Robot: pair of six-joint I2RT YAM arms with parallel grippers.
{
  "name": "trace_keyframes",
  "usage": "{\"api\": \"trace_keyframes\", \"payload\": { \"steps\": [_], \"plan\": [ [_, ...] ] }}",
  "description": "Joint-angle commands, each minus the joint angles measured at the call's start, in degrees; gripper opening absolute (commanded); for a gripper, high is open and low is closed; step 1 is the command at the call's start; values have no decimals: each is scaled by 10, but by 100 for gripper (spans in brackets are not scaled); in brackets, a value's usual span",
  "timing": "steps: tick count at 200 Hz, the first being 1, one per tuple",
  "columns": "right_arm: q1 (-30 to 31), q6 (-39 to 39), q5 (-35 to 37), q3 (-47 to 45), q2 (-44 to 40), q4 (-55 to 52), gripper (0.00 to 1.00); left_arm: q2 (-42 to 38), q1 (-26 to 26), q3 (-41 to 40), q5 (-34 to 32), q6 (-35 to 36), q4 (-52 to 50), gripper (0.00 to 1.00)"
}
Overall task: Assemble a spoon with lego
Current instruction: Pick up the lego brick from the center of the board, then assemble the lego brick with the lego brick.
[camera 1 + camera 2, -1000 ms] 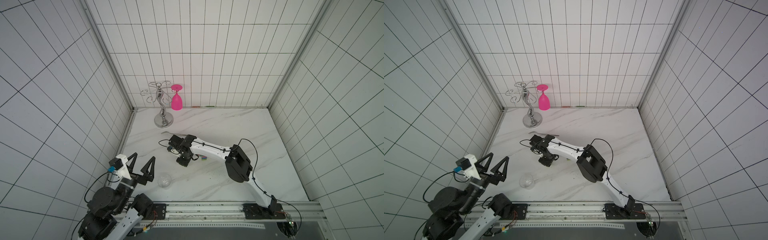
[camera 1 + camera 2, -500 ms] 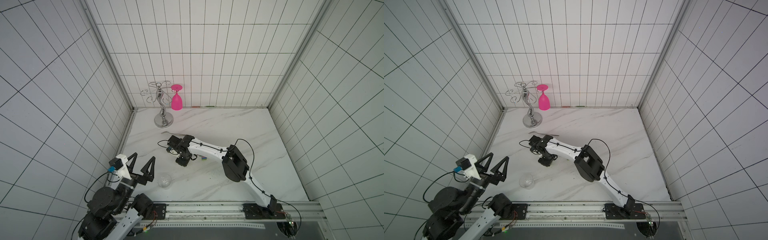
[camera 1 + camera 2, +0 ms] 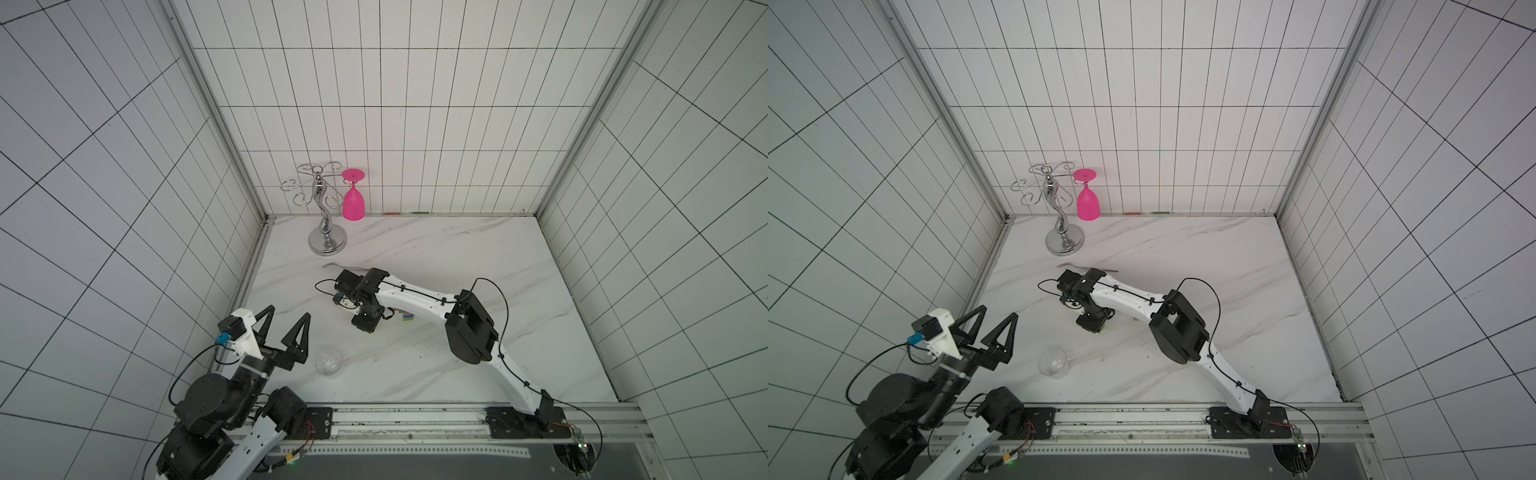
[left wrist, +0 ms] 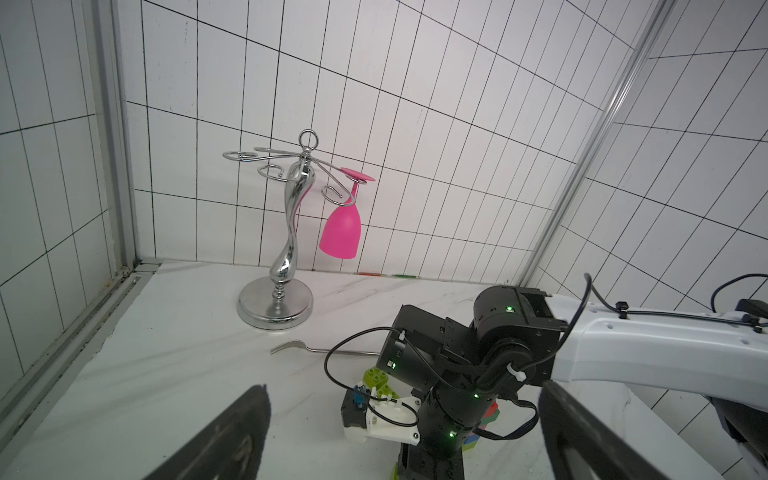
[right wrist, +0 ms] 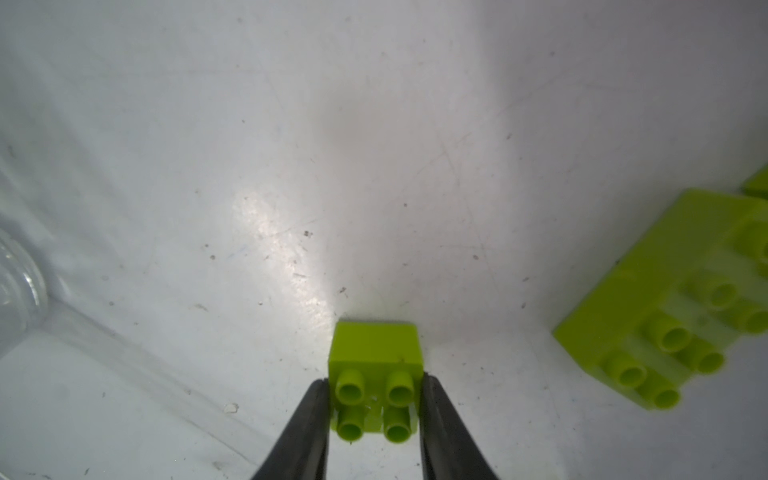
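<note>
In the right wrist view my right gripper [image 5: 374, 399] is shut on a small lime lego brick [image 5: 376, 353] with four studs, which sits on the marble with a black finger pressed to each side. A longer lime brick [image 5: 665, 307] lies nearby. In both top views that gripper [image 3: 365, 326] [image 3: 1092, 323] points down at mid-table. Beside it, red, green, blue and lime bricks [image 3: 408, 316] [image 4: 490, 413] peek out. The arm hides the rest of them, so I cannot make out any lego spoon. Two lime bricks [image 4: 376, 380] lie behind the wrist. My left gripper [image 3: 286, 332] [image 4: 405, 436] hangs open and empty at front left.
A chrome glass rack [image 3: 327, 245] stands at the back left with a pink glass [image 3: 353, 205] hanging from it. A thin metal utensil [image 3: 345, 267] lies just behind the right wrist. A clear glass [image 3: 329, 362] stands between the two grippers.
The right arm's elbow has swung a little to the left while its gripper stayed over the same spot. The left arm has not moved.
</note>
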Motion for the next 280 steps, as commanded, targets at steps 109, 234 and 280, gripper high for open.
{"api": "trace_keyframes", "payload": {
  "steps": [109, 234, 280],
  "plan": [
    [8, -71, 2, -79, -181, 17, 22, -4, -1, 5, 19, -14, -1, 99],
    [-119, -404, -84, -361, -558, 27, 20, 329, 10, -112, 237, -303, 285, 85],
    [-189, -528, -121, -355, -512, -4, 17, 484, 11, -113, 265, -304, 395, 79]
  ]
}}
